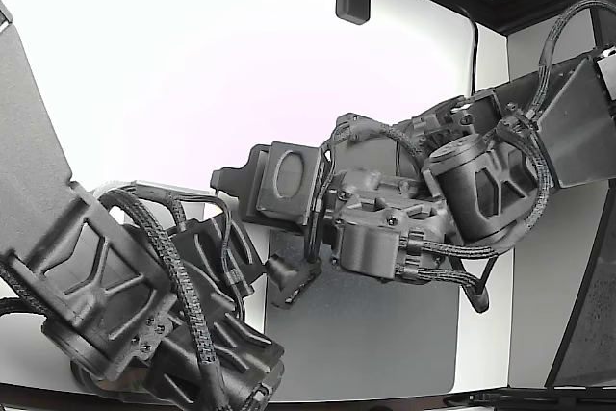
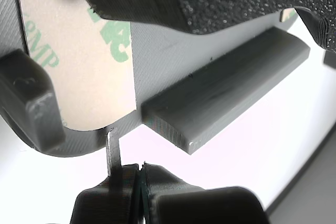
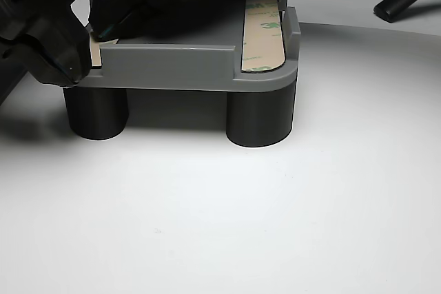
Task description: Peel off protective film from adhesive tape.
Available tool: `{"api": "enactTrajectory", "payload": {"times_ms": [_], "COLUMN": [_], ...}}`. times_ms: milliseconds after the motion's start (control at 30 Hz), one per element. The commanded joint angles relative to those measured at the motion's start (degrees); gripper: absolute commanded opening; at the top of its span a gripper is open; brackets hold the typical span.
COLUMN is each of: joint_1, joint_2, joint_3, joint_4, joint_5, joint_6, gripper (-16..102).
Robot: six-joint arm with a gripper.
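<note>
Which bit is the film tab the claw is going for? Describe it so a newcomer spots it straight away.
Start at the grey printed part filling the wrist view, with beige green-lettered tape liner on its face. At the part's rounded lower edge, a thin pale tab sticks out down into the closed black claw. It alone is a narrow strip; everything nearby is chunky plastic.

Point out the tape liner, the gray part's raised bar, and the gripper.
tape liner (image 2: 79, 72), wrist view, tan printed face.
raised bar (image 2: 226, 87), wrist view, top face.
gripper (image 2: 140, 174), wrist view, fingertips' seam.
</note>
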Motion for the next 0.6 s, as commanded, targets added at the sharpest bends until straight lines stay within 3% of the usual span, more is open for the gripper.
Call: {"api": "enactTrajectory", "payload": {"times_ms": [0, 567], "joint_1": [-0.35, -0.09], "joint_2": [0.7, 0.35], "joint_3": [-1.41, -1.49], "joint_4": [-0.35, -0.44], "joint_5": [0.26, 0.53], "joint_6": [0.18, 0.35], "gripper": [-11, -11]}}
